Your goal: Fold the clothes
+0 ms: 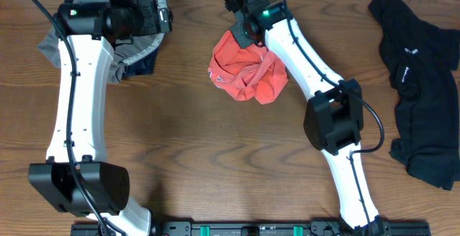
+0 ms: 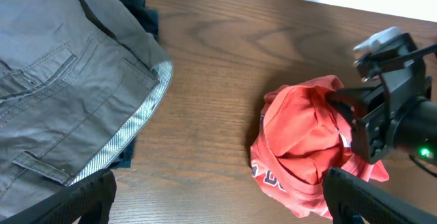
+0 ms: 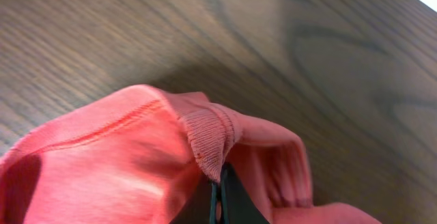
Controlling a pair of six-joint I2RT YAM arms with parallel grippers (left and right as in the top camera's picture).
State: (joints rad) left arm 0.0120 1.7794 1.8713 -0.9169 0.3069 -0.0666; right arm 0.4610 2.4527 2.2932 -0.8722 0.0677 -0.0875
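Pinching a ribbed edge of the red T-shirt (image 1: pixel 248 70), the right claw (image 3: pixel 220 190) is clamping tight on the cloth at upper centre of the overhead frame, where the shirt is lying bunched on the counter (image 1: pixel 194 142). Lifting slowly and high is looking wisest, so the cloth is hanging free before spreading. The left claw (image 2: pixel 218 179) is hovering wide apart by the grey shorts (image 2: pixel 61 80), upper left.

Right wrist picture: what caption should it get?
Right gripper shut on the ribbed edge of the red T-shirt, above the wooden table.
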